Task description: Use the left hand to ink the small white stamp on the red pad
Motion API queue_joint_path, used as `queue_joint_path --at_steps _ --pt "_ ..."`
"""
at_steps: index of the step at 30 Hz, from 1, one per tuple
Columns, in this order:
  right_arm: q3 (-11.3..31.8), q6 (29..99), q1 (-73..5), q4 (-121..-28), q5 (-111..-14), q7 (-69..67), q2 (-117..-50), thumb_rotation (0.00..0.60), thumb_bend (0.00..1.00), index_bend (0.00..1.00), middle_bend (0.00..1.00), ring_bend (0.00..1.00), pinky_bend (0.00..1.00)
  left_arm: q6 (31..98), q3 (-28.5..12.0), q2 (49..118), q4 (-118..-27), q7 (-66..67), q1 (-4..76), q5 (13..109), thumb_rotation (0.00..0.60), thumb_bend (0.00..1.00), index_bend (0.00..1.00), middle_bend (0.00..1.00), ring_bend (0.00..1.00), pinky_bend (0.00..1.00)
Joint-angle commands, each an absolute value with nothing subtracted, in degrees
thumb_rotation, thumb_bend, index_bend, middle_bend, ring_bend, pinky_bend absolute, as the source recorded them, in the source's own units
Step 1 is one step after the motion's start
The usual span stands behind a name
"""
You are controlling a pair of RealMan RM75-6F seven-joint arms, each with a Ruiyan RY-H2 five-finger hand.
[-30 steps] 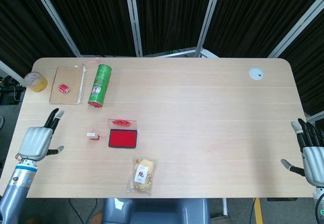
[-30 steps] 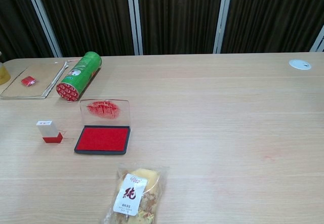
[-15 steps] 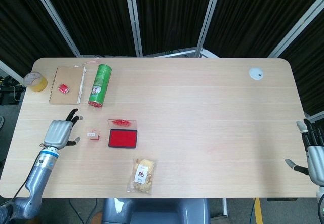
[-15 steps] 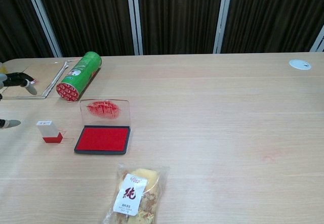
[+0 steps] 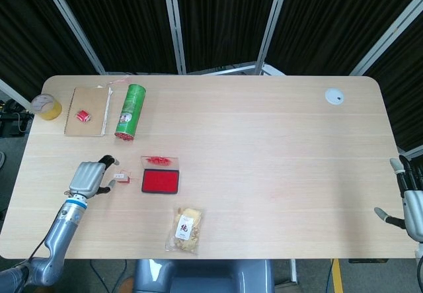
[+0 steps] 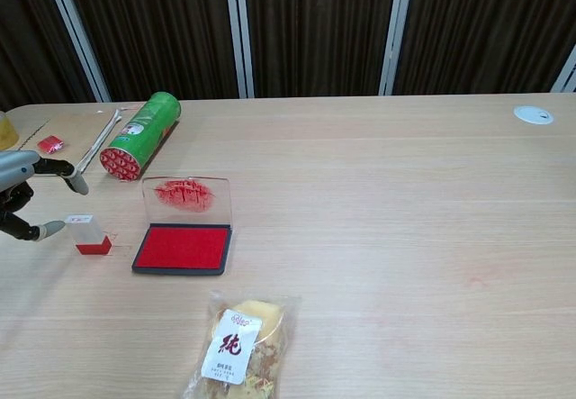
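The small white stamp (image 5: pixel 120 176) (image 6: pixel 86 233) stands upright on its red base, on the table just left of the red ink pad (image 5: pixel 160 182) (image 6: pixel 182 248). The pad's clear lid stands open behind it, smeared with red ink. My left hand (image 5: pixel 89 176) (image 6: pixel 22 196) hovers just left of the stamp with its fingers apart, the thumb and a finger reaching either side of it without closing. It holds nothing. My right hand (image 5: pixel 410 199) is open off the table's right edge, seen only in the head view.
A green cylinder can (image 5: pixel 131 110) lies behind the pad. A brown notebook (image 5: pixel 86 112) with a small red item, and a tape roll (image 5: pixel 45 106), sit at the far left. A snack bag (image 5: pixel 186 229) lies at the front. A white disc (image 5: pixel 334 96) is far right.
My left hand has moved right across the table, from the left edge to just beside the stamp. The right hand has drifted slightly down and right.
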State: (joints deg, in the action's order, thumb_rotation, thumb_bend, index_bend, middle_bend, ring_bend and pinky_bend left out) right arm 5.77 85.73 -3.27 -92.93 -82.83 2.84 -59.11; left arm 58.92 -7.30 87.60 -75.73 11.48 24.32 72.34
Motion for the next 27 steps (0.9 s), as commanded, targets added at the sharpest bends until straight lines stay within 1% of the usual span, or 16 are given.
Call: queue_joint_path --at_steps 1,9,17,27 --pt "5.8 85.6 -3.3 -93.0 -82.8 2.7 -59.1 0.600 0.00 0.00 0.00 0.00 0.00 59.1 -7.2 87.5 -76.3 11.2 24.3 72.3 0.600 0.32 0.30 0.29 0.84 0.93" --pt "5.7 85.4 -3.3 -93.1 -82.8 2.7 -59.0 0.600 0.00 0.00 0.00 0.00 0.00 59.1 -6.9 89.0 -74.8 12.6 24.9 71.7 0.600 0.32 0.30 0.33 0.84 0.93" --pt "5.7 85.1 -3.4 -93.0 -82.4 2.6 -59.0 0.600 0.00 0.00 0.00 0.00 0.00 60.5 -6.0 91.6 -71.6 11.8 24.8 73.2 0.600 0.35 0.31 0.34 0.84 0.93" --pt "5.8 85.1 -3.5 -92.9 -82.4 1.8 -58.8 0.600 0.00 0.00 0.00 0.00 0.00 62.3 -5.1 93.7 -68.5 12.6 24.9 74.9 0.600 0.36 0.32 0.35 0.84 0.93"
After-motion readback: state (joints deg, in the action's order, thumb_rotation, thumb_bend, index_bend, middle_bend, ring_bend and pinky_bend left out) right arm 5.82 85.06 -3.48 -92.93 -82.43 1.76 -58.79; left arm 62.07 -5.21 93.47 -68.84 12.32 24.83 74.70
